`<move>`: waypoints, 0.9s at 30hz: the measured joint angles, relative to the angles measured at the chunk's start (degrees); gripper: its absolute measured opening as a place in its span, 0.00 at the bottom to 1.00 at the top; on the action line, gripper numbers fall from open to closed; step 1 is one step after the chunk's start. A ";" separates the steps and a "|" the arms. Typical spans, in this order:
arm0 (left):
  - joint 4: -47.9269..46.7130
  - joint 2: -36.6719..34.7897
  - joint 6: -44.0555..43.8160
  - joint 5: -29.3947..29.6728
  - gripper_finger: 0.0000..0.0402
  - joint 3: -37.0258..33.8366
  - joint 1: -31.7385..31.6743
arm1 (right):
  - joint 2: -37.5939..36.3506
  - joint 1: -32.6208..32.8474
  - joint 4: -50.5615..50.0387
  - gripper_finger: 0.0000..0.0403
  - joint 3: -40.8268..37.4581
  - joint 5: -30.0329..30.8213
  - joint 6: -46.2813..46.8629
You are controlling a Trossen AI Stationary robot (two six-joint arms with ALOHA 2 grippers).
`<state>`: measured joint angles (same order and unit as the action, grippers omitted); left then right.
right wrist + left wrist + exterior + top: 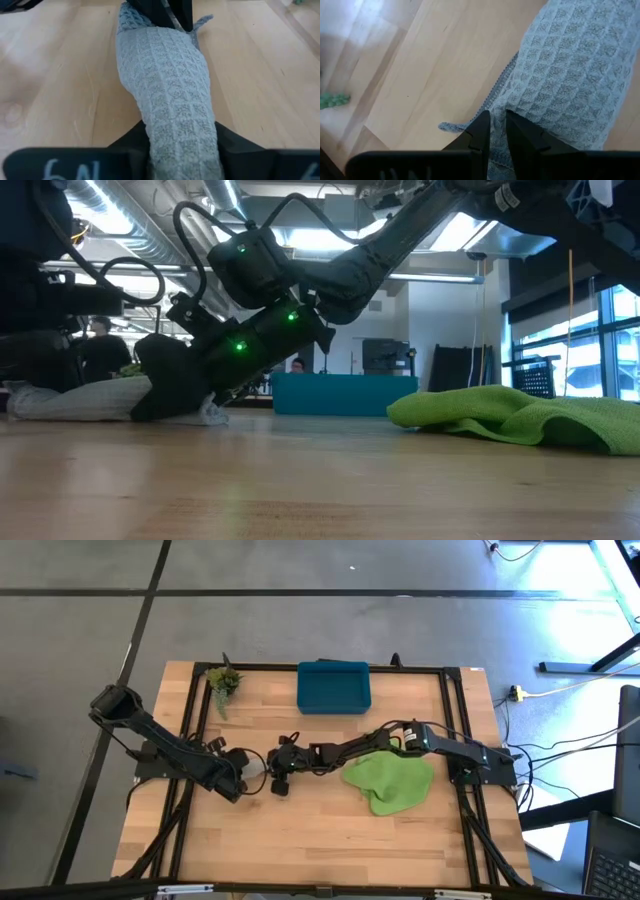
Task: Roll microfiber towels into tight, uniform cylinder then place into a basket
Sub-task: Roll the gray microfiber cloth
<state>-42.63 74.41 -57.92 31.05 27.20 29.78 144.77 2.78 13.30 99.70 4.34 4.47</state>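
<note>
Both end effectors grip the rolled grey towel (167, 95)
Left end effector (494, 131) pinches one end, right end effector (182, 145) clamps the other; it lies on the counter (300, 830), near the basket (333, 686), green towel (393, 783) beside

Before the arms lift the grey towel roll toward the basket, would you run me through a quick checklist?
1. Right gripper around the grey towel: ok, fingers flank one end.
2. Left gripper pinching the other end: ok.
3. Roll tight and uniform: not ok, a loose corner trails.
4. Basket free to receive: ok, nothing visible inside.
5. Green towel rolled: not ok, lying crumpled.
</note>
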 joint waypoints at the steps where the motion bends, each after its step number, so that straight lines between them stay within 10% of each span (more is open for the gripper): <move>1: -0.01 0.00 0.01 -0.22 0.14 0.00 0.00 | 0.00 -0.05 0.00 0.23 0.00 -0.03 0.00; 27: -0.62 -0.11 -3.01 -1.40 0.24 0.13 -0.23 | 0.00 -0.05 0.07 0.23 0.04 -0.04 -0.02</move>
<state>-43.24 74.30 -60.93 29.65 27.33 29.55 144.77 2.72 13.37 99.74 4.29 4.45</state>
